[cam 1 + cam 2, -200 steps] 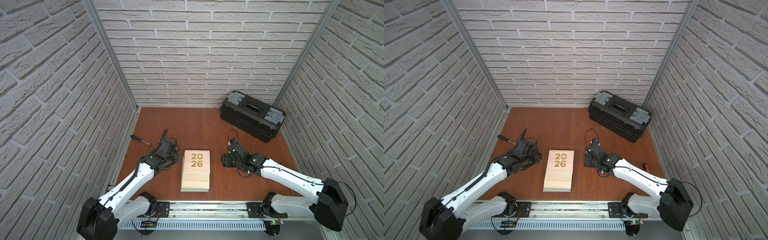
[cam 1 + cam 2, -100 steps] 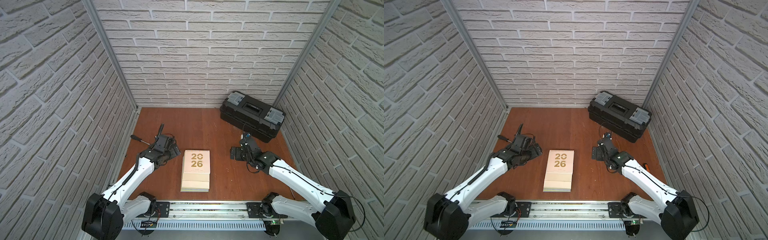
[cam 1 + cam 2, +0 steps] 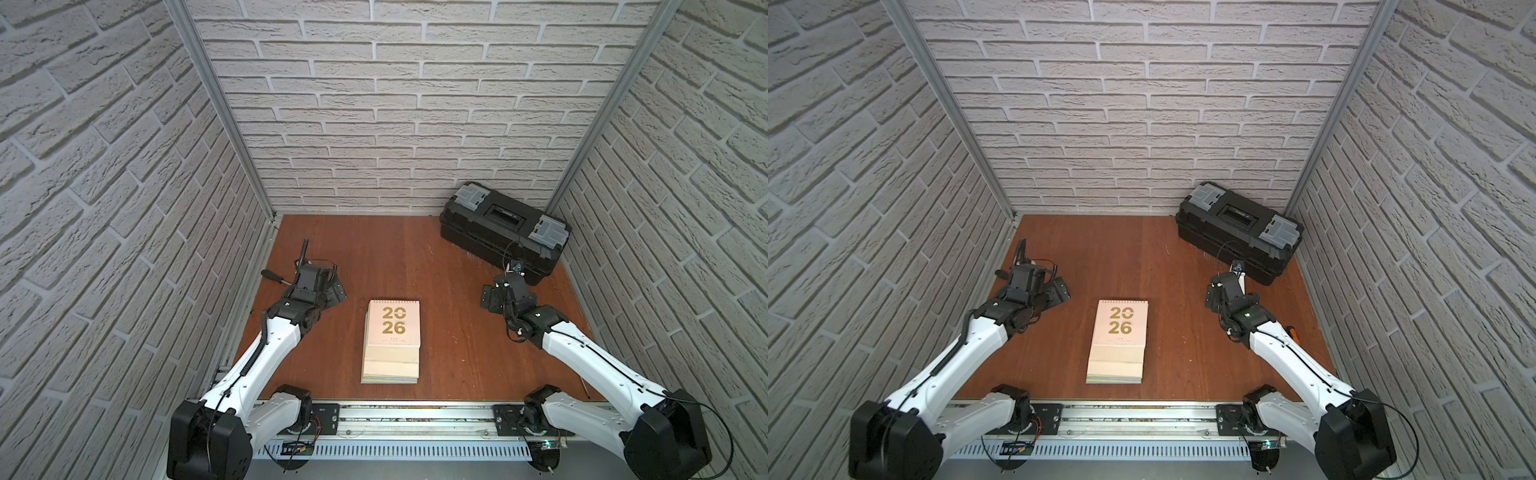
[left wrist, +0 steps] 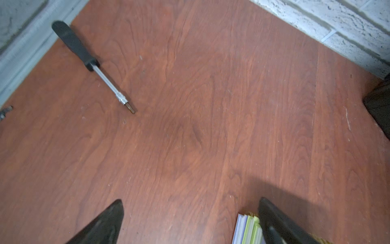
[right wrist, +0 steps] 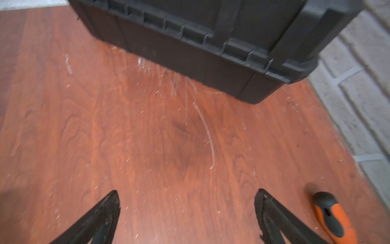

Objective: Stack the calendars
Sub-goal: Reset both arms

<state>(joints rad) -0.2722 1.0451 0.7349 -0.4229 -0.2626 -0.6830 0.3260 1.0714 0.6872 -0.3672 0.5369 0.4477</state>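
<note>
Clock directions are as seen in both top views, with 12 at the back wall.

- Worktop (image 3: 449, 257): red-brown wood grain, with white scratch marks in front of the toolbox in the right wrist view.
- Black toolbox (image 3: 505, 230) (image 3: 1239, 230): at 1-2 o'clock in the back corner. It is set at an angle, lid down, with a grey latch at each end. Its lower wall fills the far part of the right wrist view (image 5: 211, 52).
- Calendars (image 3: 392, 340) (image 3: 1119, 340): one pile lying flat on the worktop, centre to 6 o'clock. The cream cover with gold "2026" is on top, spiral edge toward 12. Lavender and lime green page edges show at a corner in the left wrist view (image 4: 248, 230). I can't count the layers.
- Left gripper (image 3: 328, 291) (image 4: 190, 201): at 10 o'clock from the pile, near it but with bare wood between in both top views. The jaws are spread wide with nothing in them.
- Right gripper (image 3: 496, 297) (image 5: 186, 192): at 2 o'clock from the pile, between it and the toolbox and facing the toolbox. The jaws are spread wide over bare worktop and are empty.
- Black-handled screwdriver (image 3: 272, 276) (image 4: 84, 55): lies flat at the 9-10 o'clock edge, its handle toward the left wall.
- Orange-and-black tool handle (image 3: 1292, 330) (image 5: 331, 213): at 3-4 o'clock by the right wall, partly hidden under the right arm. I can't tell what tool it is.
</note>
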